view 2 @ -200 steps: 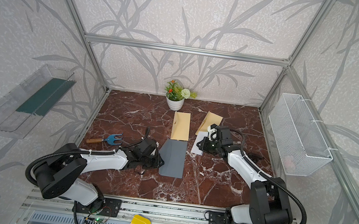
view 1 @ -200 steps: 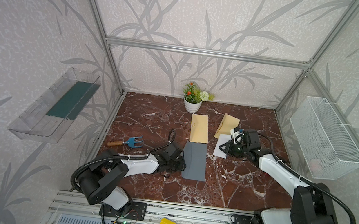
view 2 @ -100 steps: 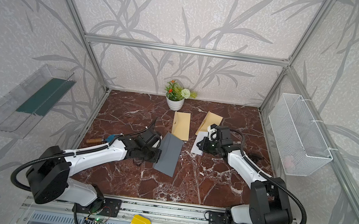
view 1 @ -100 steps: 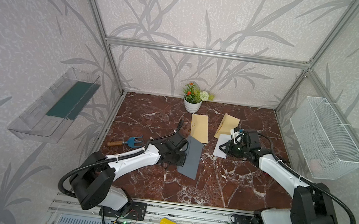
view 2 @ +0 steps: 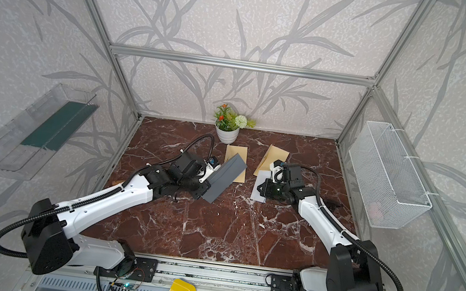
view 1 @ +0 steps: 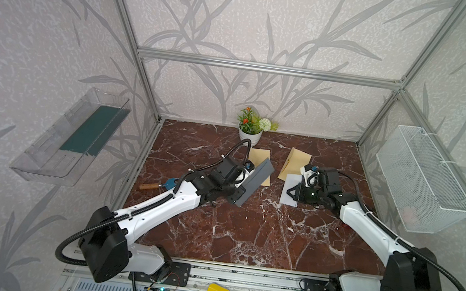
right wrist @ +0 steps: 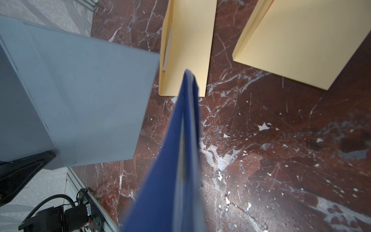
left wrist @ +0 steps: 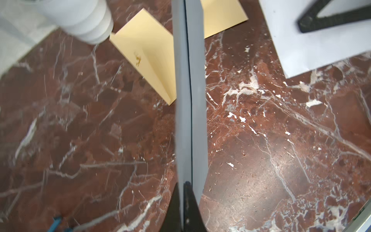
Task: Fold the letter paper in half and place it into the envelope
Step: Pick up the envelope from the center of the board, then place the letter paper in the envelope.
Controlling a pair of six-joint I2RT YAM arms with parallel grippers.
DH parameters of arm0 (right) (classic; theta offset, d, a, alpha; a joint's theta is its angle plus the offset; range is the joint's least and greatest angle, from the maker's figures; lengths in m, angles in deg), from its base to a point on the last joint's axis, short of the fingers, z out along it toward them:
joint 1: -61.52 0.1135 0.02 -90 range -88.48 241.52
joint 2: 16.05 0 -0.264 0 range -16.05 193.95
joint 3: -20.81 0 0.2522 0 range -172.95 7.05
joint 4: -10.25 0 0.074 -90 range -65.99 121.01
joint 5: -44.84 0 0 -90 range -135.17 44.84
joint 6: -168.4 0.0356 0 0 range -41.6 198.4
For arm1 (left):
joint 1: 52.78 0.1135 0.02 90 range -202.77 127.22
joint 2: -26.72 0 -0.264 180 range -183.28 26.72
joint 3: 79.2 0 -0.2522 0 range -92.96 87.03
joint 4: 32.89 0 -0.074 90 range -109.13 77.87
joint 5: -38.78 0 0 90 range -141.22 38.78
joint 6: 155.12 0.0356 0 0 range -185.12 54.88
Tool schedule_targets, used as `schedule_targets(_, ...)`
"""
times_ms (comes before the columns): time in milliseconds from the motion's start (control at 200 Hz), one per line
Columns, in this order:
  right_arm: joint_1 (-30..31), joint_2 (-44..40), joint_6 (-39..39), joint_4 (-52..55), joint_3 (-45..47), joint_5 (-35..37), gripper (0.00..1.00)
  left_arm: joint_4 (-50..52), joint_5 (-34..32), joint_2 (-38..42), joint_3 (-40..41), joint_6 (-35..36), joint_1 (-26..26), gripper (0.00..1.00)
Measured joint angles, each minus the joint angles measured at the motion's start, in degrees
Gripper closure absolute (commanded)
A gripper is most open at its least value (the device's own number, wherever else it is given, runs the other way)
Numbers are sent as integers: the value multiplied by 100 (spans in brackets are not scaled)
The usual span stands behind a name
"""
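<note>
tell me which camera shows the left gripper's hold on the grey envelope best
The left wrist view: the left gripper is shut on the grey envelope, seen edge-on. Both top views show it tilted over a tan envelope, the grip unclear. The right wrist view shows its broad face.

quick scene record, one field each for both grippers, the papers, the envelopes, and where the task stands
left gripper: shut on the grey envelope
grey envelope: held clear of the marble table, tilted, partly covering the tan envelope by the pot
right gripper: shut on the white sheet
white sheet: held up off the table, beside the second tan envelope
task: white sheet not yet in the grey envelope
</note>
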Motion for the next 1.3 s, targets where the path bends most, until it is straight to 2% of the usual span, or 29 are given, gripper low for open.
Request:
schedule_targets(115, 0, -339, -356, 369, -125, 105, 96, -55, 551, -236, -111, 1165, 81, 100)
schedule_targets(230, 0, -726, -704, 632, -140, 223, 96, 339, 968, -1091, -756, 2140, 278, 100)
schedule_targets(380, 0, -1145, -1235, 1014, -177, 420, 96, 1257, 1172, -2404, -2151, 2988, 560, 100)
schedule_targets(505, 0, -1464, -1725, 1189, -236, 498, 96, 1740, 1303, -2955, -2785, 3484, 708, 100)
schedule_targets(650, 245, -1851, -2350, 1128, -221, 564, 98, 2063, 1545, -2997, -2830, 3926, 745, 100)
schedule_targets(810, 1054, -2149, -3230, 643, 94, 616, 99, 2232, 1867, -2990, -2830, 4284, 774, 100)
schedule_targets(950, 1781, -2140, -4323, 391, 341, 664, 99, 2229, 1974, -2990, -2826, 4435, 780, 100)
schedule_targets(1130, 2015, -1683, -5678, 542, 114, 612, 100, 2203, 2068, -2979, -2780, 4548, 782, 100)
schedule_targets(1300, 2184, -984, -6701, 719, -317, 988, 100, 2197, 2098, -2900, -2643, 4581, 782, 100)
